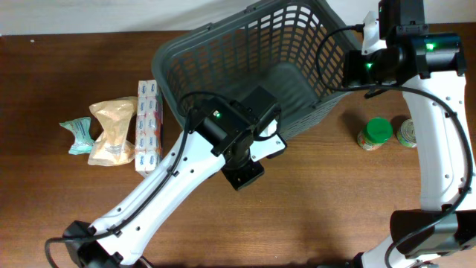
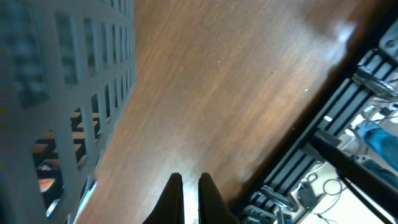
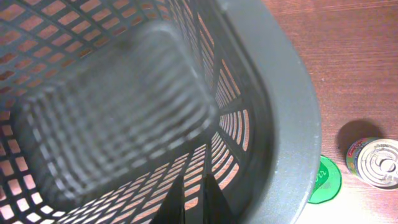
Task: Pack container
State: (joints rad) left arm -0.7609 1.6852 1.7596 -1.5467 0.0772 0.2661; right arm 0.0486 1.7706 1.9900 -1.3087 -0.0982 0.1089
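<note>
The container, a large dark grey lattice basket, stands at the back centre of the table and looks empty. My left gripper is just outside its front wall over bare wood. In the left wrist view the left gripper has its fingers almost together with nothing between them, and the container's wall is to their left. My right gripper is at the container's right side. In the right wrist view the right gripper is above the container, close to the right rim, fingers nearly together.
A green-lidded jar and a tin can stand right of the container, and the jar and can also show in the right wrist view. Left of it lie a long red, white and blue box, a tan bag and a teal packet.
</note>
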